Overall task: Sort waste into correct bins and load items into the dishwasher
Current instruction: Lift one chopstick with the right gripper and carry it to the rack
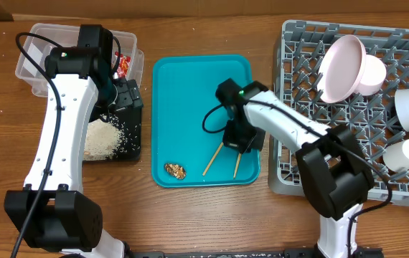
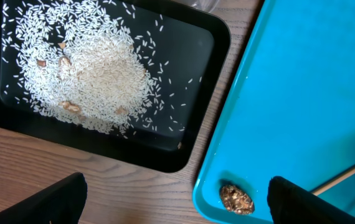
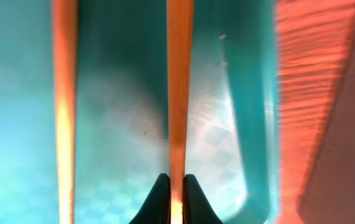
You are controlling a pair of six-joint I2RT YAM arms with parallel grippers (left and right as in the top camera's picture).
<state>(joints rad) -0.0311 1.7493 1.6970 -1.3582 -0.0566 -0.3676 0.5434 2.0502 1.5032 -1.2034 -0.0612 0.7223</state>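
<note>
Overhead: tops of 2 chopsticks (image 1: 211, 163) under right end effector (image 1: 239, 145).

Right hand (image 1: 236, 145) hides upper ends of chopsticks (image 1: 211, 163).

Overhead view: bright, even, diffuse illumination from above, sharp throughout; soft short shadows beneath both arms on the brown wooden table (image 1: 190, 215) and the flat teal plastic serving tray (image 1: 190, 86); mild glare on the large round pale pink plate (image 1: 341, 68). Left wrist view: well exposed and crisp, loose white rice grains (image 2: 96, 74) individually resolved, faint sheen along the rim of the shallow black rectangular tray (image 2: 208, 112), lower corners lost in near-black. Right wrist view: extreme close range, heavily defocused; thin wooden chopstick (image 3: 179, 93) smeared into a saturated orange band, pale mottled reflections across the teal surface.
</note>
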